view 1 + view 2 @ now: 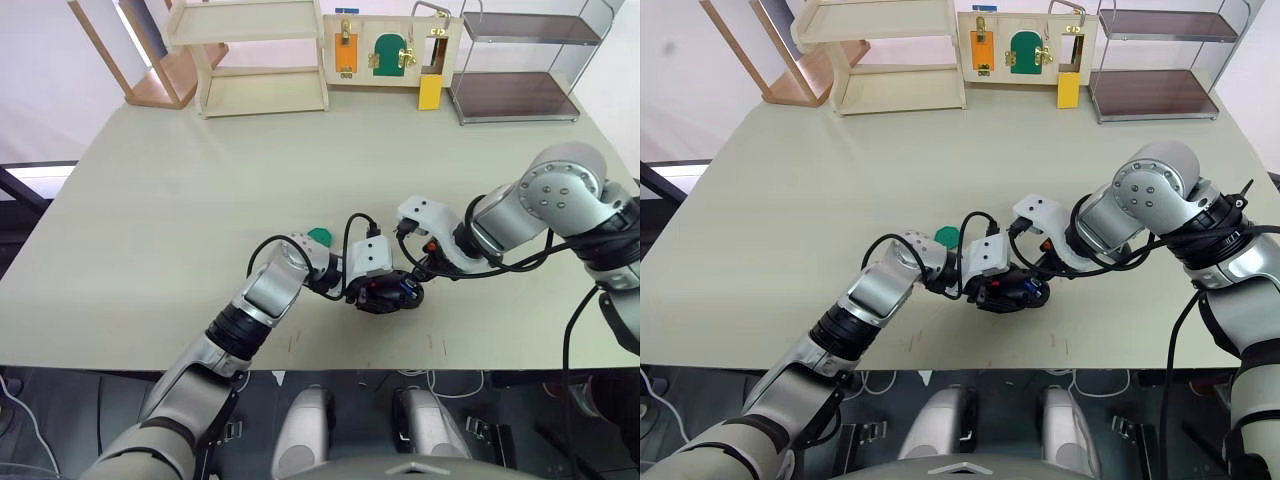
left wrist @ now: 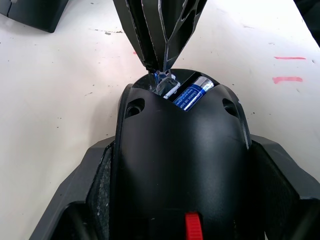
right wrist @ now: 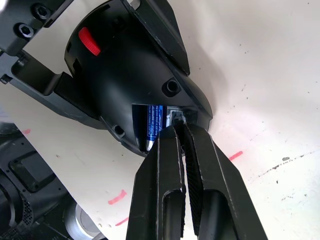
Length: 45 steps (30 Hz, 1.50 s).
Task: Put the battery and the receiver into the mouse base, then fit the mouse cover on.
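Black mouse base (image 3: 125, 75) clamped in our left gripper (image 1: 385, 290), near the table's (image 1: 200, 200) front edge.
Blue battery (image 2: 192, 92) sits inside; our right gripper's (image 3: 181, 131) 2 fingers are pinched together at the slot beside it.

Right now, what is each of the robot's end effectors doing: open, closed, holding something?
Left end effector: closed around the black oval mouse base.
Right end effector: fingers pinched shut, tips at the base's compartment beside the slim blue battery.
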Available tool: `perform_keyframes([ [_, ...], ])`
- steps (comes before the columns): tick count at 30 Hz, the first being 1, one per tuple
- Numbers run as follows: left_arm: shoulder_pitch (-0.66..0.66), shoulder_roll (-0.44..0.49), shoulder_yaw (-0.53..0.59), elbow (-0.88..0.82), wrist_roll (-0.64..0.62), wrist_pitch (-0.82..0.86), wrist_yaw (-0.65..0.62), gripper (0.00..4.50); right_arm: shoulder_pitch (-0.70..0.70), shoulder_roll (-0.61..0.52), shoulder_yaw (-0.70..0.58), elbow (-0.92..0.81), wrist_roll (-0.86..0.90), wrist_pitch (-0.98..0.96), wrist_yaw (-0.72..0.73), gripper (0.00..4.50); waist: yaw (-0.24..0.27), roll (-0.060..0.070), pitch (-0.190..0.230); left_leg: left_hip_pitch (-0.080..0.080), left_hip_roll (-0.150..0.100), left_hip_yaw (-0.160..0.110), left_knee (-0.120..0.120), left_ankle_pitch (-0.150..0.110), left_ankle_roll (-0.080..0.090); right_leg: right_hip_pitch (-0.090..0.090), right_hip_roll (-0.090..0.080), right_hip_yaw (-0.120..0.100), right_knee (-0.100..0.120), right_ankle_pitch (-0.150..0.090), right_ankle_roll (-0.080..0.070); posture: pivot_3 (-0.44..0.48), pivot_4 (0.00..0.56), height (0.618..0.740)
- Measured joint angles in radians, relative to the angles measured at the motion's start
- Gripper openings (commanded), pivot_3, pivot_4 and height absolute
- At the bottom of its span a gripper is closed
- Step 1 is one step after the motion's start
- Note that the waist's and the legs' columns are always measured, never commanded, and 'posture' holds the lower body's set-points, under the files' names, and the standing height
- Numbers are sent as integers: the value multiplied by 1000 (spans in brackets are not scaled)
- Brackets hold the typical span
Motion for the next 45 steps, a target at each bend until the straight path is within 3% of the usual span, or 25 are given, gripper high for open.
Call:
perform_keyframes([
  [45, 0, -1, 1, -5, -4, 19, 2, 3006, 53, 28, -24, -59, -63, 0, -29, 0, 0, 0, 0, 1, -1, 1, 1, 0, 0, 0, 1, 1, 1, 1, 2, 0, 150, 740],
])
